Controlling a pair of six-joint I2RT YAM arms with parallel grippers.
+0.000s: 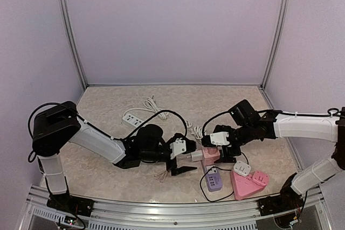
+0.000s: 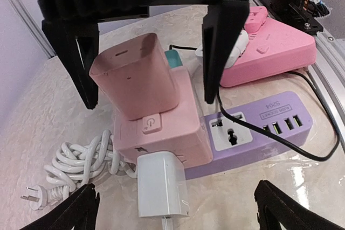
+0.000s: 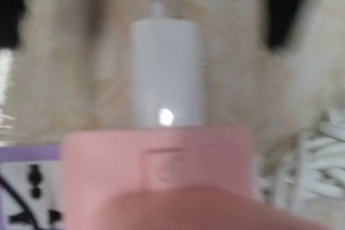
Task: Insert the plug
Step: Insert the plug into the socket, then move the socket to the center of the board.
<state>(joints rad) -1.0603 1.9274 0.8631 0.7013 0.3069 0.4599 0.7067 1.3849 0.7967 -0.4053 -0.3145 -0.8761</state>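
- The right gripper (image 2: 150, 100) has its fingers (image 2: 75, 60) spread wide on either side of the pink charger (image 2: 137, 76) that sits on top of the pink cube socket (image 2: 161, 133). There is a gap on each side, so they hold nothing.
- The right wrist view is blurred. Dark shapes in its upper corners look like the left gripper's fingers, set wide apart and clear of the plug.
- Nearer the arm bases than the cube lie a purple power strip (image 1: 213, 181) and a pink triangular power strip (image 1: 245, 185). Neither gripper touches them.
- The white plug (image 2: 161, 184) sits against the cube's side face, on the side toward the left arm. Its body meets the pink wall with no gap showing, and its cord runs away from the cube.
- Judged from that flush fit, the insertion looks done. How deep the pins sit cannot be seen.
- What seems left is for both arms to back off without knocking the plug or the cube.
- Just past the cube lies a coil of white cable (image 1: 194, 130).
- Farther back on the table (image 1: 108, 95), well apart from the cube, is a white power strip (image 1: 132, 118).
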